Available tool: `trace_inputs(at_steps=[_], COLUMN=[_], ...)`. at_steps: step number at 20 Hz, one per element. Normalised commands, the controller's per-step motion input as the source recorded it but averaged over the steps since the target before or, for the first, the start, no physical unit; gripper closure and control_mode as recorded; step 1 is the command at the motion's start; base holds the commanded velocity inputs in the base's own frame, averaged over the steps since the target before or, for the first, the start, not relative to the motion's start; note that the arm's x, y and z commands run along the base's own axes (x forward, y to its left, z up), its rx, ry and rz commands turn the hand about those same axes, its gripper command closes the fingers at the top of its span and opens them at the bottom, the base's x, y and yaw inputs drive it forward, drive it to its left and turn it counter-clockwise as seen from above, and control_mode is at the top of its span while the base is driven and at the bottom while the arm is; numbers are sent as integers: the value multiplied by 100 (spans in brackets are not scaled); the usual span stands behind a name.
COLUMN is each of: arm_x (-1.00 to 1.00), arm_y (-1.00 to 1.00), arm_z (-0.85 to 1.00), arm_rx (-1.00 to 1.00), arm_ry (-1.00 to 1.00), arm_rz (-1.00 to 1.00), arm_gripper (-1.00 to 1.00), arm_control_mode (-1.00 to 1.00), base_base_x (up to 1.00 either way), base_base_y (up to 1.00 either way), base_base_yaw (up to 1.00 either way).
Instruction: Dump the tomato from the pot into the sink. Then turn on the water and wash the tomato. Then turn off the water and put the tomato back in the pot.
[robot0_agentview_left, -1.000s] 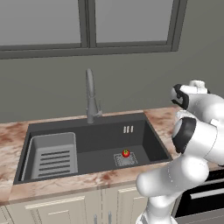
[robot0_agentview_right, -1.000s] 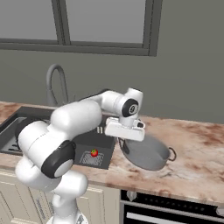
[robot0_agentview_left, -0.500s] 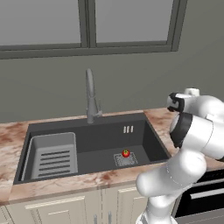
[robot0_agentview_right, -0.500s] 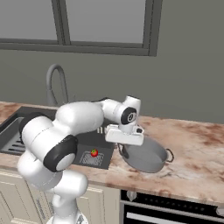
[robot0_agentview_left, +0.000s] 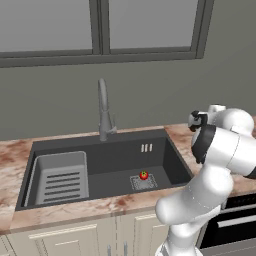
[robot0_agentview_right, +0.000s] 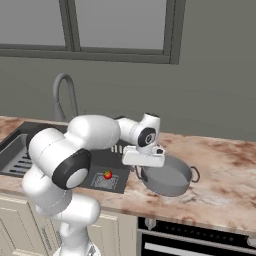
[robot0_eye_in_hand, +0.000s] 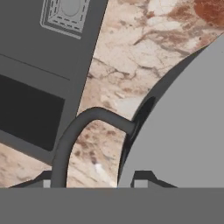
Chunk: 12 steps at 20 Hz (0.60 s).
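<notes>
Marble-patterned counter (robot0_agentview_right: 220, 185) runs right of the sink (robot0_agentview_left: 165, 155), broad and bare beyond the pot (robot0_agentview_right: 167, 177) toward the far wall. The sink is a dark rectangular basin set into that counter, with a ribbed grey rack (robot0_agentview_left: 60, 177) filling its left end and open floor across the middle and right. The faucet (robot0_agentview_left: 104, 112) stands at the basin's back edge, left of centre. The pot sits on the counter just beside the sink's right rim, apart from the counter's front edge; against half a second ago it appears lower and closer to level. The gripper (robot0_agentview_right: 142, 170) is at the pot's near-left side handle (robot0_eye_in_hand: 83, 131), and the hand has come down since the earlier picture. Whether the jaws are closed on the handle cannot be told; the fingertips are hidden at the hand view's bottom. The tomato (robot0_agentview_left: 143, 175) rests on the drain grate (robot0_agentview_left: 145, 182) in the sink, unmoved.
</notes>
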Motion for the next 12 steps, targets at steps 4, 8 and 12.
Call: trace_inputs(at_steps=[4,8,12], arm_x=[11,0,0], arm_y=[0,0,0], arm_z=[-21,-25,-3], arm_rx=[0,0,0], arm_ry=[-3,-3,-7], arm_rz=[5,5,2], arm_gripper=[100,-100,-100], arm_control_mode=[-100,-100,-100], base_base_x=[0,0,0], base_base_y=[0,0,0], base_base_yaw=[0,0,0])
